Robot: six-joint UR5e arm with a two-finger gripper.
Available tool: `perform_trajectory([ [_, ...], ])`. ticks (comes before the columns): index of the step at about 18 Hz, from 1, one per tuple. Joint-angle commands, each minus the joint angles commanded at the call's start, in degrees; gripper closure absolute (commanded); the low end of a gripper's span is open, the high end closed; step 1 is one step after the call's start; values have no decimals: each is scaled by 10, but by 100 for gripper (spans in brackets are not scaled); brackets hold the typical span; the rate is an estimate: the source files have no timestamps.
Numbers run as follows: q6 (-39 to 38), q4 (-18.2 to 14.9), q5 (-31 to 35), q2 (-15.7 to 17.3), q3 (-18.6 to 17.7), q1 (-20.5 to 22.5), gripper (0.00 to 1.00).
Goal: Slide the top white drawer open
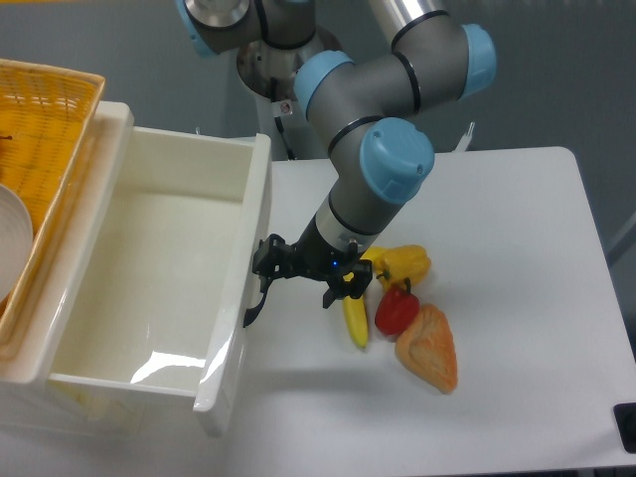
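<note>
The top white drawer [149, 288] stands pulled far out toward the table, an empty deep white box with its front panel [253, 214] facing right. Its black curved handle [254, 303] hangs on that front panel. My gripper [265, 266] reaches in from the right and is open at the upper end of the handle. The arm's grey and blue joints rise above it, over the table.
A yellow wicker basket [45, 139] with a white dish [12, 248] sits on the cabinet at left. Right of the gripper lie a banana [355, 320], yellow pepper [402, 263], red pepper [396, 311] and orange pastry [429, 350] on the white table [517, 258].
</note>
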Motion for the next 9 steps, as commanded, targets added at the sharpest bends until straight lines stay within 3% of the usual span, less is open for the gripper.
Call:
perform_trajectory([
  [4,0,11,4,4,6,2,0],
  [9,23,55,25,14,7,23,0],
])
